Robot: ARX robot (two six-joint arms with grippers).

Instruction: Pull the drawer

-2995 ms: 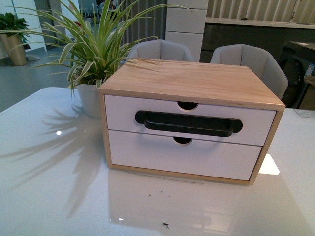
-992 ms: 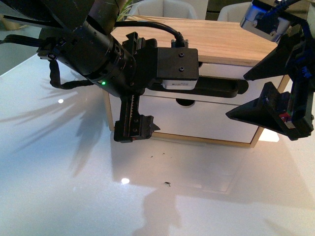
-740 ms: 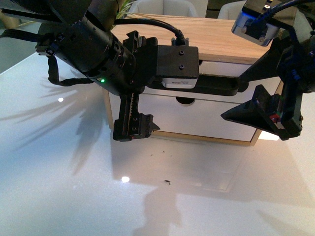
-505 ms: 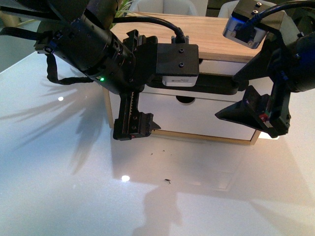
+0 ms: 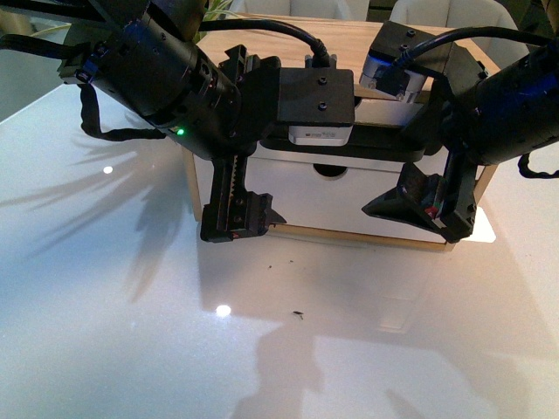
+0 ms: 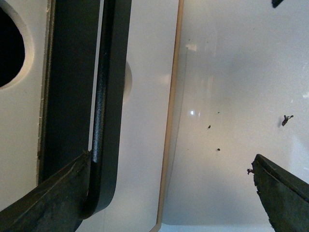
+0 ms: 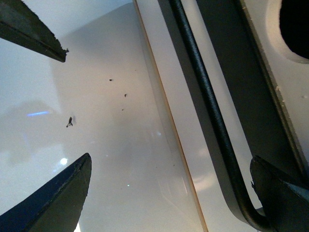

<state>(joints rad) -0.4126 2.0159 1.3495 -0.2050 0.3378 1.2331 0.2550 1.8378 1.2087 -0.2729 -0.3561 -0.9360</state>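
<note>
Our right gripper (image 7: 170, 159) is swinging in to the right end of the handle (image 6: 113, 96), fingers (image 7: 53, 198) wide and empty, while our left gripper (image 6: 159, 208), equally open, is keeping one finger at the left end, so the drawer (image 6: 26, 135), seemingly shut atop the cabinet (image 5: 349, 35), is nearing a pull.

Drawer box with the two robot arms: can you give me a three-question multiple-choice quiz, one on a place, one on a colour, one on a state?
1. Where does the drawer box stand?
A. On a chair
B. On the white table
C. On the floor

2. What colour is the long handle?
A. Black
B. Red
C. Gold

3. How is the left pincer?
A. Shut on a cup
B. Shut tight, empty
C. Wide open

Answers: 1 B, the box rests on the glossy table; 2 A, the bar is black; 3 C, its fingers stand far apart.
</note>
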